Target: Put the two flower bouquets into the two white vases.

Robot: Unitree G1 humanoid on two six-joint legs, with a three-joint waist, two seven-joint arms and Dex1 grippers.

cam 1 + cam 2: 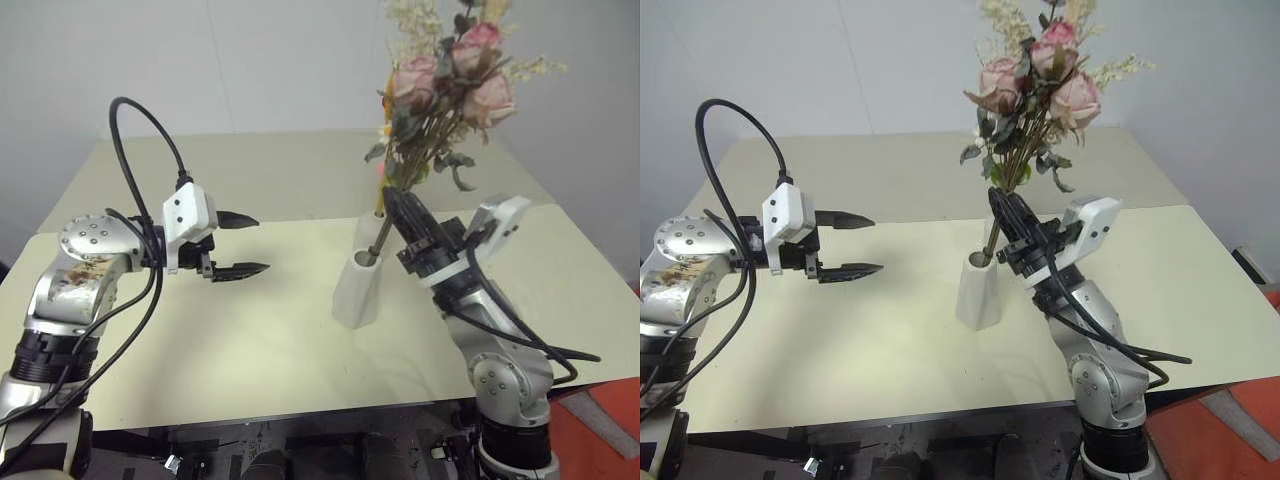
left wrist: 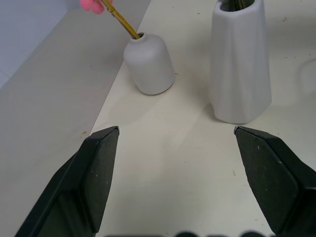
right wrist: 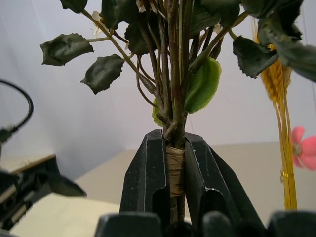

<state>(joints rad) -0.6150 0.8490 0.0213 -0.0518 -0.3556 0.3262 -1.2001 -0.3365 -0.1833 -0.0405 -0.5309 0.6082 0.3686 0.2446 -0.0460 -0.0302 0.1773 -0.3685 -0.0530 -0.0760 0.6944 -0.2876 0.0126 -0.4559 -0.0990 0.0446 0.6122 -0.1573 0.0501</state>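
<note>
The rose bouquet (image 1: 450, 70), pink roses with grey-green leaves and pale sprigs, stands upright over the taller faceted white vase (image 1: 357, 290). Its stem ends reach into the vase's mouth (image 1: 368, 258). My right gripper (image 1: 398, 205) is shut on the wrapped stems (image 3: 175, 168) just above the vase. The shorter rounded white vase (image 2: 148, 64) stands beside the tall one (image 2: 240, 64) and holds the yellow-orange stalks (image 2: 123, 22) with the pink flower (image 2: 91, 4). My left gripper (image 1: 258, 243) hangs open and holding nothing over the table, apart from both vases on their left.
The vases stand on a cream table (image 1: 250, 340) that meets a second cream table (image 1: 270, 170) behind it at a seam. A grey wall rises at the back. A red-orange object (image 1: 610, 430) lies on the floor at the lower right.
</note>
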